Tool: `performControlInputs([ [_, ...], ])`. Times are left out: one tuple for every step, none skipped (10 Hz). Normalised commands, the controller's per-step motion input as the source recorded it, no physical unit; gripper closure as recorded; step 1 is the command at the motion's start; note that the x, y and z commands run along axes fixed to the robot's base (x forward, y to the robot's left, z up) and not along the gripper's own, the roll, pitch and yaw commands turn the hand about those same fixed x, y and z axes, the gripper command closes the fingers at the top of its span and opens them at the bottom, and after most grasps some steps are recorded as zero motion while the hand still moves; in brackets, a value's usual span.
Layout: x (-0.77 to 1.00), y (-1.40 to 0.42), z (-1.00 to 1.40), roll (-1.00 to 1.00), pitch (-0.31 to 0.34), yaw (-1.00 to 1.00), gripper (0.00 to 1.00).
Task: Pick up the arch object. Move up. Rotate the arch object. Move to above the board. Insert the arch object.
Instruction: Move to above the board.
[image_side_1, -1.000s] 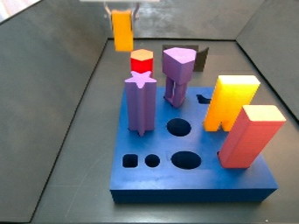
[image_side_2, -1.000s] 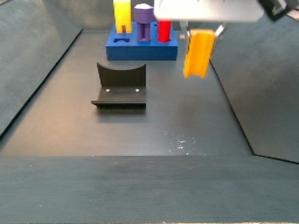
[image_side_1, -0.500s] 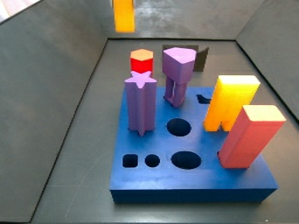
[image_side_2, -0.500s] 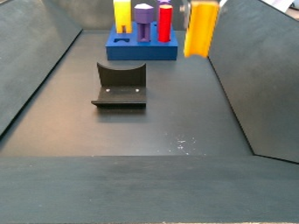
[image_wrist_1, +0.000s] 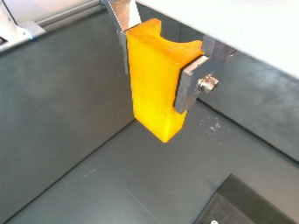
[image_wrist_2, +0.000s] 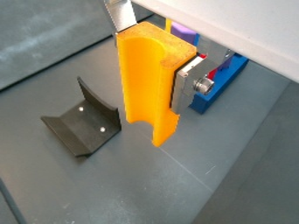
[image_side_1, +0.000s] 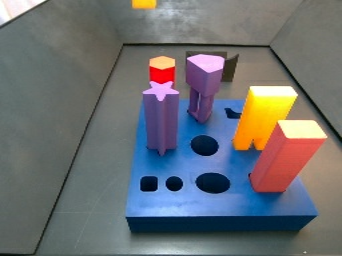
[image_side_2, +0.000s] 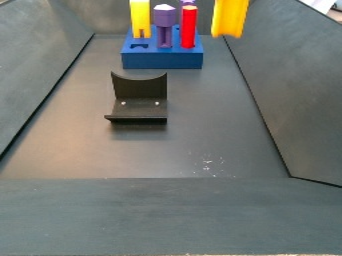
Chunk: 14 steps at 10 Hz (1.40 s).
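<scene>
- The floor (image_side_2: 174, 150) is a dark grey sheet with sloping grey walls on each side, a trough-like bay that narrows toward the far end in a side view.
- At the left of that bay's middle stands the fixture (image_side_2: 138, 97), a dark bracket on a base plate, also seen in a wrist view (image_wrist_2: 79, 129).
- The board (image_side_1: 221, 195) lies flat on the floor, carrying a purple star-topped post (image_side_1: 160, 118), a red hexagonal peg (image_side_1: 162, 70), a violet block (image_side_1: 203, 85), a big orange block with yellow top (image_side_1: 263, 116) and a salmon block (image_side_1: 287, 155).
- Round and oval holes show open in the board's near part.
- The arch object (image_wrist_1: 158, 80) hangs in the air, long axis upright, its groove running down one side.
- The gripper (image_wrist_1: 162, 63) pinches the arch object between its silver fingers (image_wrist_1: 191, 83); only the wrist views show this grip.
- In both side views only the arch object's lower end (image_side_1: 143, 4) (image_side_2: 231, 17) shows at the top edge, high above the floor.
</scene>
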Motion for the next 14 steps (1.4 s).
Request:
performControlInputs([
  [0.06, 0.0, 1.0, -0.12, 0.073, -0.03, 1.0],
  [0.06, 0.0, 1.0, -0.12, 0.074, -0.03, 1.0],
  [0.05, 0.0, 1.0, -0.12, 0.074, -0.03, 1.0],
  [0.05, 0.0, 1.0, -0.12, 0.075, -0.03, 1.0],
  [0.04, 0.0, 0.92, -0.12, 0.076, -0.03, 1.0],
  [0.03, 0.0, 0.76, -0.11, 0.075, -0.03, 1.0],
  [0.02, 0.0, 0.54, -0.11, 0.075, -0.03, 1.0],
  [0.01, 0.01, 0.39, -0.11, 0.072, -0.03, 1.0],
  [0.01, 0.01, 0.18, -0.11, 0.073, -0.03, 1.0],
  [0.19, -1.0, -0.03, 0.13, 0.249, -0.11, 1.0],
  [0.2, -1.0, -0.04, 0.15, 0.238, -0.1, 1.0],
  [0.21, -1.0, -0.04, 0.18, 0.222, -0.03, 1.0],
  [0.22, -1.0, -0.04, 0.09, 0.201, -0.01, 1.0],
  [0.23, -1.0, -0.03, 0.05, 0.178, 0.01, 1.0],
])
